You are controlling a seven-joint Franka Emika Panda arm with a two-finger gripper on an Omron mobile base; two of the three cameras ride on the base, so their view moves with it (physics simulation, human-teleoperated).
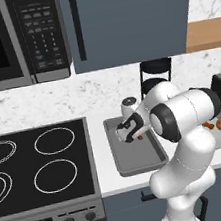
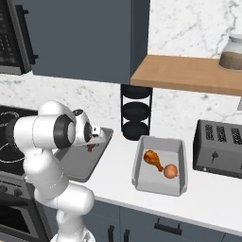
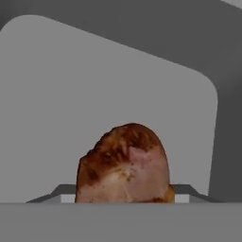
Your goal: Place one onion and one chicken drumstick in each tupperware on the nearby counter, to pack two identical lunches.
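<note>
Drumstick, browned and glossy, with a pale patch of meat (image 3: pixel 124 164), sits right in front of the hand camera, above the floor of a shallow grey rectangular tupperware tray with rounded corners (image 1: pixel 122 165). That tray lies on the long white countertop (image 2: pixel 118 177), just beside the black glass cooktop (image 1: pixel 40 164). The white arm's two-finger gripper (image 1: pixel 127 131) hangs low over the tray's far half, with the brown meat showing at its tip. The jaws are clamped on the drumstick, with the fingertips showing on both sides of the meat.

A second, deeper and lighter grey tray (image 2: pixel 143 180) lies on the same countertop, well apart from the cooktop and next to a dark slotted toaster (image 2: pixel 218 147). It already holds another browned drumstick (image 2: pixel 153 158) and a round orange-brown onion (image 2: pixel 170 171). A black three-tier round rack (image 2: pixel 136 116) stands behind, between the two trays.

Likely risks: if the fingers part while the meat is off the tray floor, the rounded piece may roll towards the flared rim. If it sticks to a finger, lifting away could drag it out onto the countertop. The near tray also appears to lack an onion, so the lunches are not yet identical.
</note>
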